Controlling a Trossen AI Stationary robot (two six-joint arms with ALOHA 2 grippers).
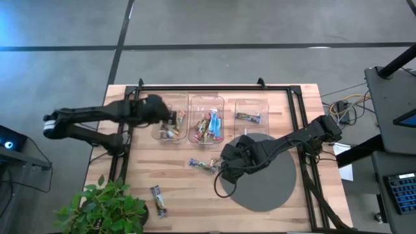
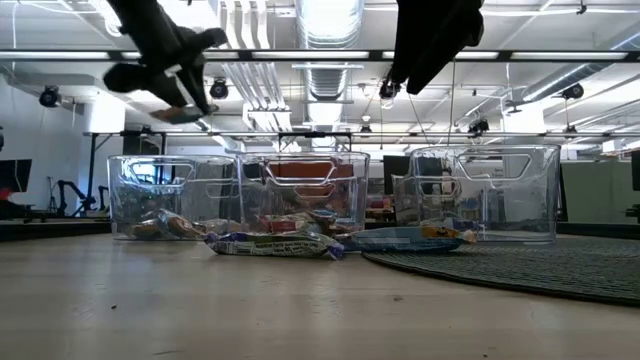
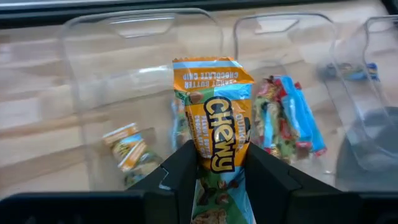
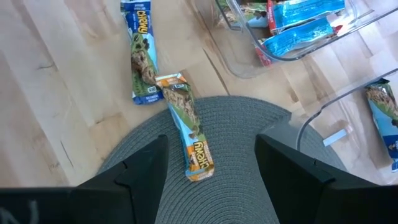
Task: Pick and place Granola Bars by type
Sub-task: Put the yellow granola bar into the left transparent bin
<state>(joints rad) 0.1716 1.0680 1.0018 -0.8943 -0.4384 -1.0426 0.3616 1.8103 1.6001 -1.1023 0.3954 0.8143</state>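
Seen from above: left gripper point(image 1: 170, 119) over the left bin point(image 1: 170, 117), clenched on an orange bar point(image 1: 180, 118). Right gripper point(image 1: 224, 162) hanging at the left edge of the grey mat point(image 1: 273, 188), just beside a blue bar point(image 1: 203, 164) on the worktop point(image 1: 182, 195). One more bar point(image 1: 158, 201) lying near, well apart.

Seen low: left gripper high above the bins.

From the left wrist: orange bar point(image 3: 214, 118) gripped by its lower end, tilted above the bin.

From the right wrist: fingers partly open, nothing held, above an orange-ended bar point(image 4: 189, 134) touching the blue bar point(image 4: 142, 53).

Risks: bar landing on the bin rim if released early; both touching bars dragged together when grasping.
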